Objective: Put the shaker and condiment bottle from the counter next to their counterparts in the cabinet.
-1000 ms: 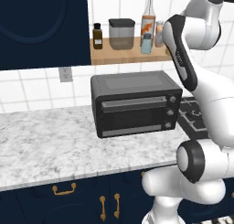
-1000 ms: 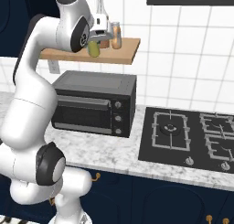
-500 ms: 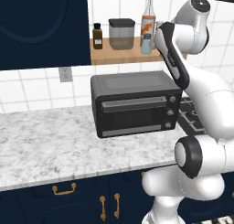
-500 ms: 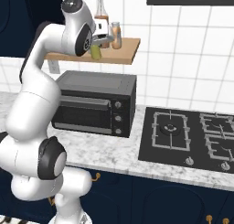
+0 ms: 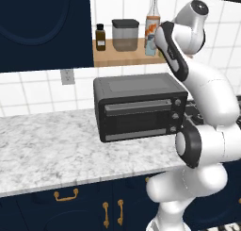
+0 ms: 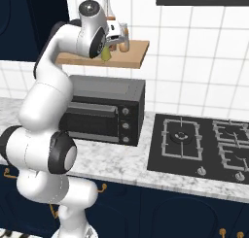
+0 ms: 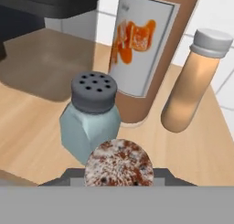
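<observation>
Condiment bottle (image 6: 105, 54), small and yellow-green, is raised at the level of the cabinet (image 6: 136, 57), an open light-wood shelf board on the tiled wall above a black toaster oven (image 5: 139, 107). The bottle hangs just under the robot's hand at the front edge of the shelf. The jaws appear to be gripping it, though the fingers are hidden behind the arm, so this is not certain. In the hand view a round speckled cap (image 7: 119, 162) sits at the near bottom edge, probably the top of the held bottle.

On the shelf, just beyond the hand, stands a pale blue shaker (image 7: 90, 115) with a grey perforated top. Touching or just behind it is a tall clear bottle (image 7: 141, 49) with an orange label. To the right of that bottle stands the tan-orange shaker (image 7: 192, 81) with its silvery cap, leaning slightly.

Further left on the shelf are a grey lidded container (image 5: 125, 35) and a small dark brown bottle (image 5: 100, 37). The toaster oven rests on a marble bench (image 5: 52, 150), with a black hob (image 6: 204, 144) to its right.
</observation>
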You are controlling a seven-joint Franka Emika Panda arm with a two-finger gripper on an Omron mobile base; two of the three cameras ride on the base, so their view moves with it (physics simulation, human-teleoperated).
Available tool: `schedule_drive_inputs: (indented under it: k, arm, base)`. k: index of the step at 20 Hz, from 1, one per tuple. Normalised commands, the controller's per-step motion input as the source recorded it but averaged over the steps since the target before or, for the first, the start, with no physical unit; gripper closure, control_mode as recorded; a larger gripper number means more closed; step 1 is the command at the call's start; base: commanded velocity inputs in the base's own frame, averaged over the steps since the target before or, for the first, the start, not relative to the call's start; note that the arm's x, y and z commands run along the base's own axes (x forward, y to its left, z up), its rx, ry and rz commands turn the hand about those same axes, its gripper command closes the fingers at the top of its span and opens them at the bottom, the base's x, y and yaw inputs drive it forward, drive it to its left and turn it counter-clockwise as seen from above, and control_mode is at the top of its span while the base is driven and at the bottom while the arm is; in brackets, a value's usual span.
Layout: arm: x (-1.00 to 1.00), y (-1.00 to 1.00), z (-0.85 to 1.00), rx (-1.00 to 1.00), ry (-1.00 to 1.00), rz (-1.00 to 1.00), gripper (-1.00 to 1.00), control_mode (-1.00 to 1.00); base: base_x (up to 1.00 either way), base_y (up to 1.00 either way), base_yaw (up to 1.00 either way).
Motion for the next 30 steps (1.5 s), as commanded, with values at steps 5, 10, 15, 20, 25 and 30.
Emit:
schedule_drive_inputs:
  k: [5, 10, 15, 20, 25, 30]
  arm:
    - [0.44, -0.11, -0.04, 0.0, 0.0, 0.06, 1.0, -1.0]
    - [0.35, -0.07, -0.15, 0.0, 0.0, 0.05, 1.0, -1.0]
    - [0.13, 0.01, -0.26, 0.0, 0.0, 0.04, 1.0, -1.0]
    - [0.13, 0.02, -0.22, 0.0, 0.0, 0.01, -1.0, -1.0]
    - [0.05, 0.01, -0.12, -0.01, 0.0, 0.04, -1.0, -1.0]
    - [0.01, 0.09, 0.0, -0.06, 0.0, 0.05, -1.0, -1.0]
  base:
    - [0.0, 0.0, 0.0]
    - [0.0, 0.0, 0.0]
    - [0.0, 0.0, 0.0]
    - [0.0, 0.0, 0.0]
    - [0.0, 0.0, 0.0]
    - [0.0, 0.0, 0.0]
